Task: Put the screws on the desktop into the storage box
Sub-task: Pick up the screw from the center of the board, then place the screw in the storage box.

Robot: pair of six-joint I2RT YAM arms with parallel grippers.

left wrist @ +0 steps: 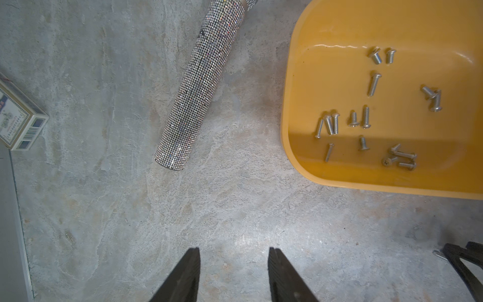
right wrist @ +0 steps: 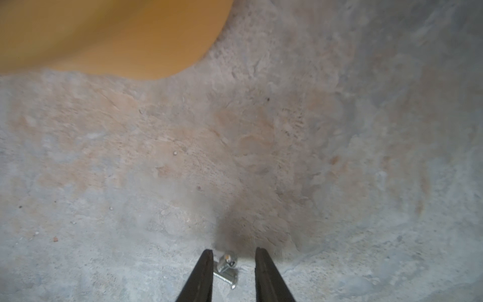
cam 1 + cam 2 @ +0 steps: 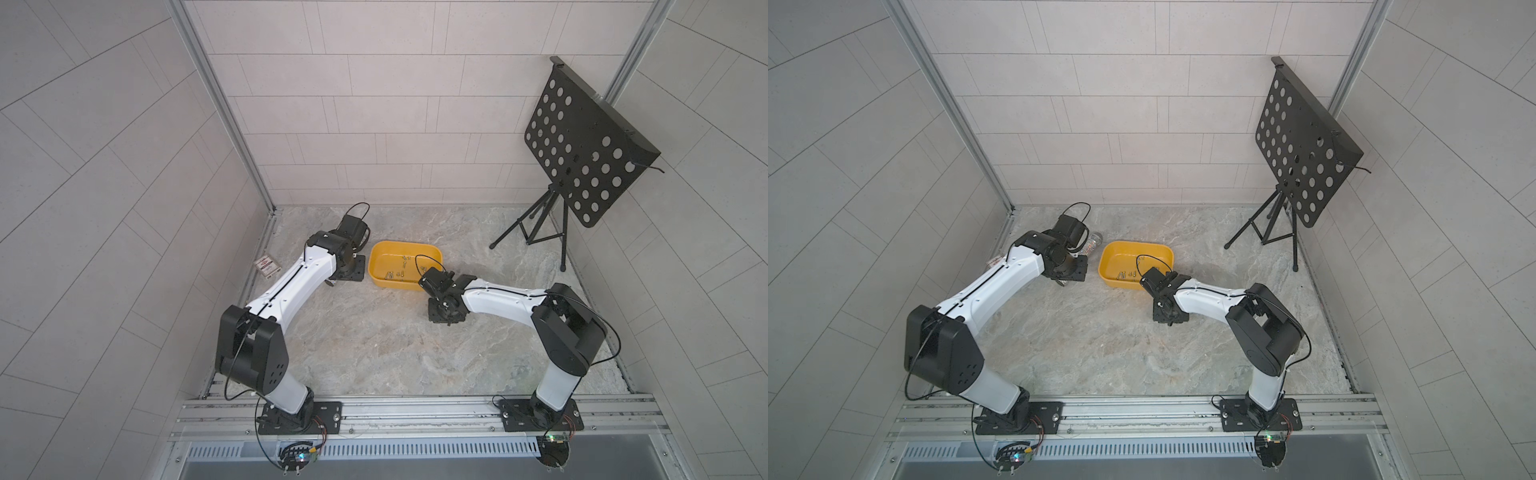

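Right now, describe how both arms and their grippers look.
The left arm and right arm have glossy white moulded link shells, boxy black joint housings and thin black cables looping outside. The left gripper and right gripper each end in two flat, dark, tapering fingers.

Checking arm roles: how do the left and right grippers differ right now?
The left gripper stands wider, over bare desktop beside the storage box, nothing between its fingers. The right gripper is narrower, its fingers straddling two screws on the desktop. Both have black fingers aimed at the desktop.
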